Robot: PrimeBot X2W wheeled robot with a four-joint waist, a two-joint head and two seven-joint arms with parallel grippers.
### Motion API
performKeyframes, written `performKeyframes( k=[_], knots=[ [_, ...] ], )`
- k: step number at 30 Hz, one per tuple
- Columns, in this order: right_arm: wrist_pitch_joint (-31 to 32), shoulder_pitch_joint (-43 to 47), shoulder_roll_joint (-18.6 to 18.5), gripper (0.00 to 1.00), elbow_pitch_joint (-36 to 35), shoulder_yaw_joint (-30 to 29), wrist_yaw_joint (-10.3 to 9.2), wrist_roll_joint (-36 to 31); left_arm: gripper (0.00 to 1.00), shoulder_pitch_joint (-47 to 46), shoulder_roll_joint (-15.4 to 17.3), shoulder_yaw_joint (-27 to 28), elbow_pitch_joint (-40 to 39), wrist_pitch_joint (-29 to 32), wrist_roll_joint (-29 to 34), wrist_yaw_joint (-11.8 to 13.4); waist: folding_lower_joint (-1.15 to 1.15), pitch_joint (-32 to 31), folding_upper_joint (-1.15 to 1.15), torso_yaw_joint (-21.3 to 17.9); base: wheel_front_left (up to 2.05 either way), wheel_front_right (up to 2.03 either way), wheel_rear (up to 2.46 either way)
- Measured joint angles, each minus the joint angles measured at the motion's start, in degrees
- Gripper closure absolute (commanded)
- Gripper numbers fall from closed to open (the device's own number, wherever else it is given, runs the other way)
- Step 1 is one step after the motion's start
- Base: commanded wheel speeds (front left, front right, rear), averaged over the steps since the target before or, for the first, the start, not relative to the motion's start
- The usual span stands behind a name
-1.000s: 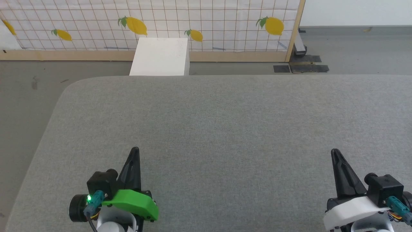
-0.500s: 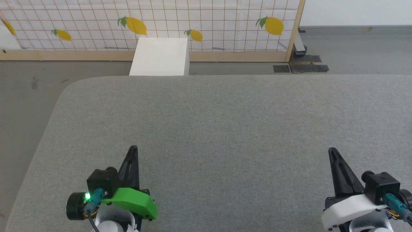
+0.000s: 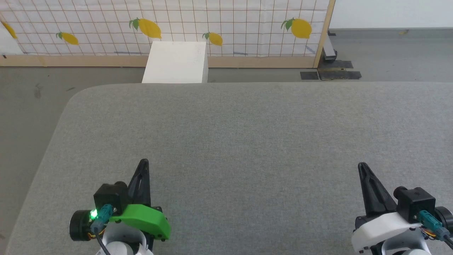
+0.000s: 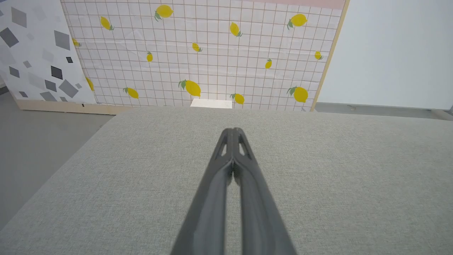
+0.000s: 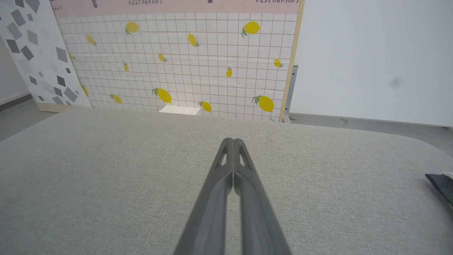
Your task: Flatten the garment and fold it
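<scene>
Your left gripper and right gripper have fingers pressed together, empty, parked near you over the grey table, likely awaiting a start. The garment shows as a dark corner at the table's right edge.

The garment is cut off by the right wrist view's edge, leaving a dark corner.

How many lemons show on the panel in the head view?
5. One lemon cut off at far left, one right of it, one above the white box, one by its right corner, one near the wooden post. The box may hide others.
</scene>
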Motion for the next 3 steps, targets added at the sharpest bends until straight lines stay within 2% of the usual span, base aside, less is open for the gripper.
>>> performKeyframes(
  k=[3],
  knots=[
    [0.19,-0.24,0.00,1.00,0.00,0.10,0.00,-0.01,1.00,0.03,-0.01,0.18,-0.27,0.24,0.25,0.00,0.00,0.00,0.00,-0.01,0.00,0.00,0.00]
  ],
)
